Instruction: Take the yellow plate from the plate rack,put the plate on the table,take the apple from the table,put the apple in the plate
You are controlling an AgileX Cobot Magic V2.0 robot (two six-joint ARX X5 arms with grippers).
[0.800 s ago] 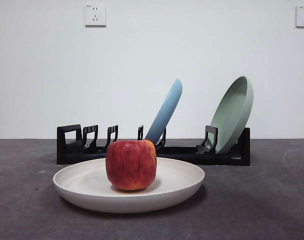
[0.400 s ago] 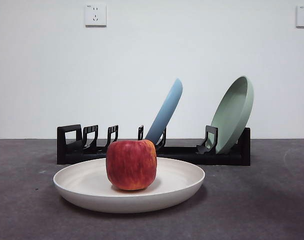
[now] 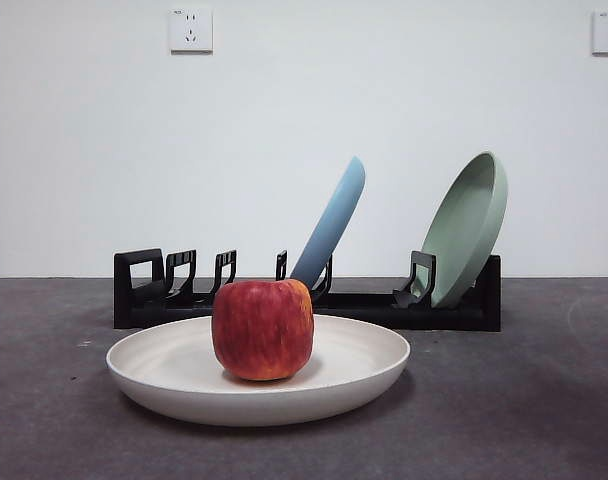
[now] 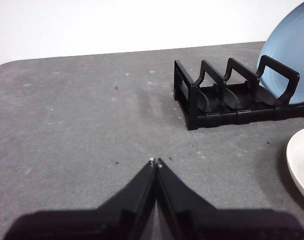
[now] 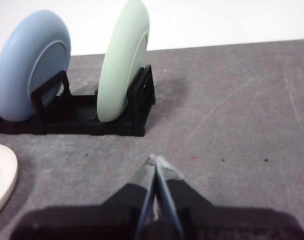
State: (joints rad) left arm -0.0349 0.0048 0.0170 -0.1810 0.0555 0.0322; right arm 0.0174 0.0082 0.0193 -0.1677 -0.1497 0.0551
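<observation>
Behind apple [image 3: 262, 328]: blue plate [image 3: 333, 226], green plate [image 3: 467, 228], racked.

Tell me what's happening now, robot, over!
Left gripper shut, empty, over bare table. Right gripper shut, empty, beside plate rack. Apple sits in yellow plate on the table. Nothing in the way.

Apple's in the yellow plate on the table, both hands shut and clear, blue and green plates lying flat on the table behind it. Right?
One thing is off: the light blue plate and the sage green plate are not flat on the table; they stand tilted in the plate rack, as the front view shows. The rest holds: the apple sits in the yellow plate, and the left hand and right hand are shut and clear.
</observation>
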